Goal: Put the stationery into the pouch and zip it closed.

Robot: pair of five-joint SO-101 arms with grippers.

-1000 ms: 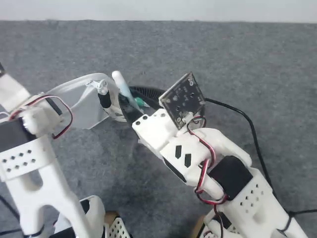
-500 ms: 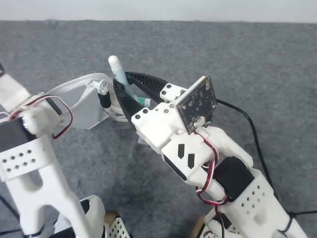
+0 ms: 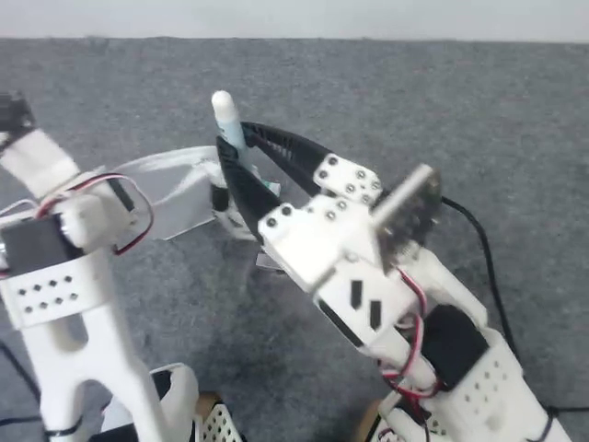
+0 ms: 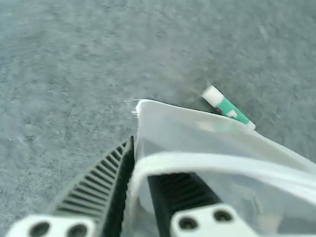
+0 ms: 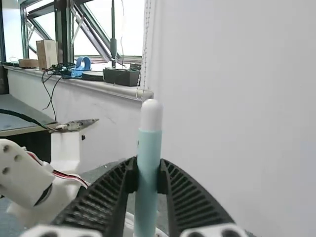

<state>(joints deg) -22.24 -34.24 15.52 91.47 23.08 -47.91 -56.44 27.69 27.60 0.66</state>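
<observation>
One smooth cylindrical pen (image 5: 149,143) in ribbed right pincer (image 5: 147,172)

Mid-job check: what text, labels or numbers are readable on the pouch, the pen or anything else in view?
None can be read.
On the green and white stick by the pouch: any print is too blurred to read.
On the pen in the right gripper: plain, no print.

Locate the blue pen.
The pen stands upright, clamped in the right pincer, beside the clear pouch, left of centre in the high view.
</observation>
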